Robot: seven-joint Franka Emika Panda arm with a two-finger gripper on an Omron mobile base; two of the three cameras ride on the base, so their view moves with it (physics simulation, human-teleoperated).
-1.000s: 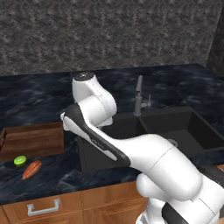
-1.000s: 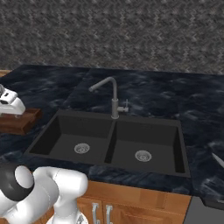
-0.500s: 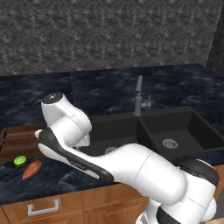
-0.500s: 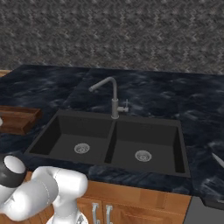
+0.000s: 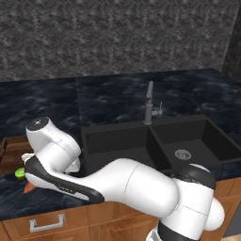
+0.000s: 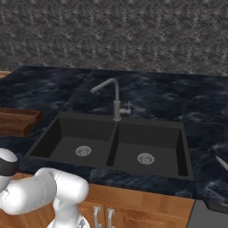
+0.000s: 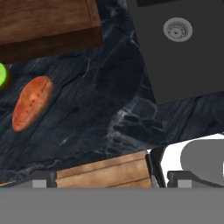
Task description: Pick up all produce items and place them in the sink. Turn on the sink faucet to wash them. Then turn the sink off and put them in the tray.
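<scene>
The gripper [image 7: 107, 177] hangs over the front edge of the dark marble counter [image 7: 87, 113], jaws spread wide with nothing between them. The two finger tips stand at the bottom of the hand view above the wooden cabinet front [image 7: 103, 173].

Landmark: the sink [image 6: 118, 144], a matte black double basin set into the counter.

- Orange-red sweet potato [image 7: 31, 103]: lies on the counter, well apart from the sink on its tray side, near the counter's front edge.
- Yellow-green lime-like piece [image 7: 2, 75]: lies just beside the sweet potato, on the side away from the sink; whether the two touch cannot be told.
- Tray [image 7: 46, 24]: brown wood, sits on the counter beside the sink, behind both produce pieces.
- Faucet [image 6: 113, 98]: stands upright behind the divider between the two basins, spout angled over the basin nearer the tray.

Each basin shows a round silver drain [image 6: 83, 151].
</scene>
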